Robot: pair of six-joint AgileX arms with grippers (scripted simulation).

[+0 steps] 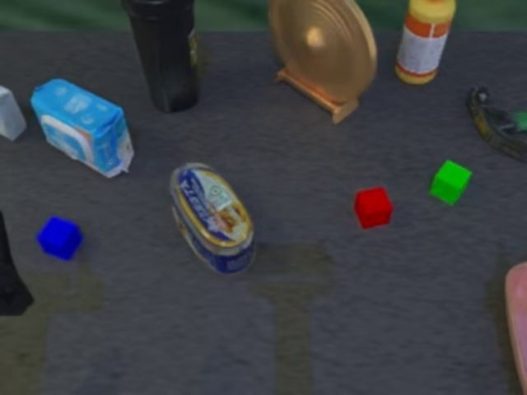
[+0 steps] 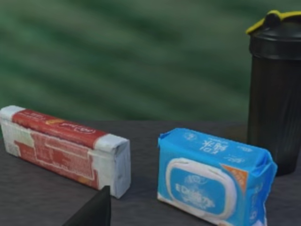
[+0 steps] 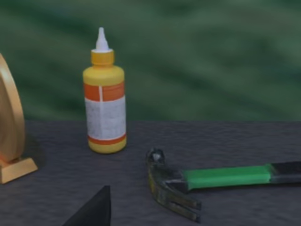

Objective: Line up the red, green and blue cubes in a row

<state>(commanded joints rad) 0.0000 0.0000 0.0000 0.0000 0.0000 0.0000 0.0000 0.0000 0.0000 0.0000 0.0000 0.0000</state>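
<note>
The left arm [image 1: 10, 280] waits at the dark counter's [image 1: 395, 329] left edge; its pincer's opening I cannot tell. The small blue cube [image 1: 59, 238] lies near it, and the oval printed tin [image 1: 212, 216] stands between it and the small red cube [image 1: 373, 206], with the small green cube [image 1: 450, 182] just beside.

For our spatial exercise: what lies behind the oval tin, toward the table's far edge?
Behind the oval tin stands a black canister, with a gold disc on a stand further right. Whatever the canister covers cannot be seen.

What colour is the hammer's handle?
The hammer has a bright green handle with a dark end; the right wrist view shows it best.
</note>
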